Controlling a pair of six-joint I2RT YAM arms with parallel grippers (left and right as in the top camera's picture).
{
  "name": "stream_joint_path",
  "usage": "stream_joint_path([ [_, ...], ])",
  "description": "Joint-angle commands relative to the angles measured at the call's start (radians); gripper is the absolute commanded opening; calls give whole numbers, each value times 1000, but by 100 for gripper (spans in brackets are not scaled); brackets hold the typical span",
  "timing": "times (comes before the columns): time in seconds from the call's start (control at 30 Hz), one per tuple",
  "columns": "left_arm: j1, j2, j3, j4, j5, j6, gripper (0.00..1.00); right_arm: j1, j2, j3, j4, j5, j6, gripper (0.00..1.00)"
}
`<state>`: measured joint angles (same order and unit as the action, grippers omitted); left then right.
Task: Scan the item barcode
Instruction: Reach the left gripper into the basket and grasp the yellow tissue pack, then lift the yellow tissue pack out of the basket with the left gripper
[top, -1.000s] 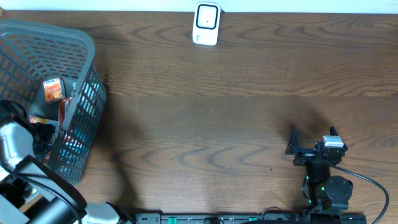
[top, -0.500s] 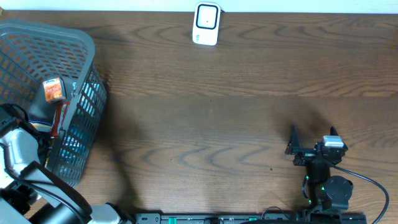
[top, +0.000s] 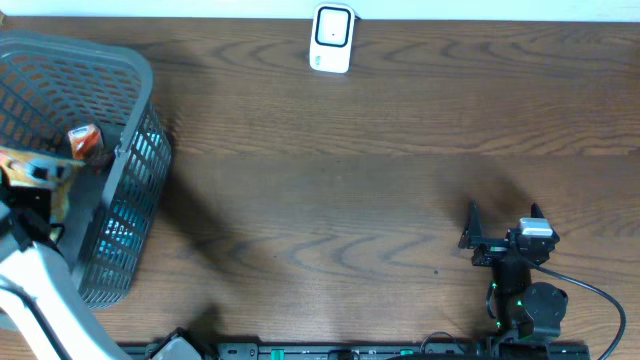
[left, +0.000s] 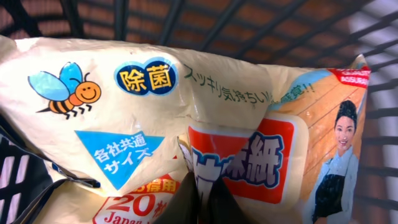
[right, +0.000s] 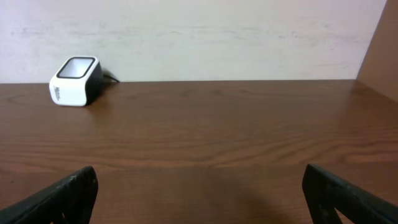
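The item is a cream packet (left: 155, 118) with a bee drawing, blue and red Japanese print and a pictured woman. In the left wrist view it fills the frame, with basket bars behind it. My left gripper (left: 202, 186) is shut on a fold of the packet near its lower middle. No barcode shows on this face. From overhead the packet (top: 22, 163) hangs over the grey basket (top: 135, 75) at the far left. The white scanner (top: 332, 38) (right: 76, 81) stands at the table's far edge. My right gripper (top: 500, 228) (right: 199, 183) stands open and empty near the front right.
A small orange pack (top: 84, 142) lies inside the basket next to the held packet. The basket's tall mesh wall (top: 130, 210) stands between the left arm and the brown wooden table (top: 330, 200). A wall rises behind the scanner.
My left gripper went from open to shut on the cream packet and rose inside the basket, carrying the packet up with it. The right arm has not moved.
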<state>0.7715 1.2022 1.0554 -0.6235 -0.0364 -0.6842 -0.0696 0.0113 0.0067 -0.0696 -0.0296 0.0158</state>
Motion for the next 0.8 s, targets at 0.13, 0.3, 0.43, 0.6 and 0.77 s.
stream_joint_path([
  [0.13,2,-158,23,63,31,-56,7,6,-5,-1,-3,1,13,99],
  [0.3,2,-216,23,127,193,-55,7,6,-5,-1,-3,1,13,99],
  [0.43,2,-241,23,155,266,-55,7,6,-5,-1,-3,1,13,99],
  [0.6,2,-205,22,86,130,-56,72,6,-5,-1,-3,2,13,99],
  [0.77,2,-63,22,-11,19,-53,93,6,-5,-1,-3,2,13,99],
])
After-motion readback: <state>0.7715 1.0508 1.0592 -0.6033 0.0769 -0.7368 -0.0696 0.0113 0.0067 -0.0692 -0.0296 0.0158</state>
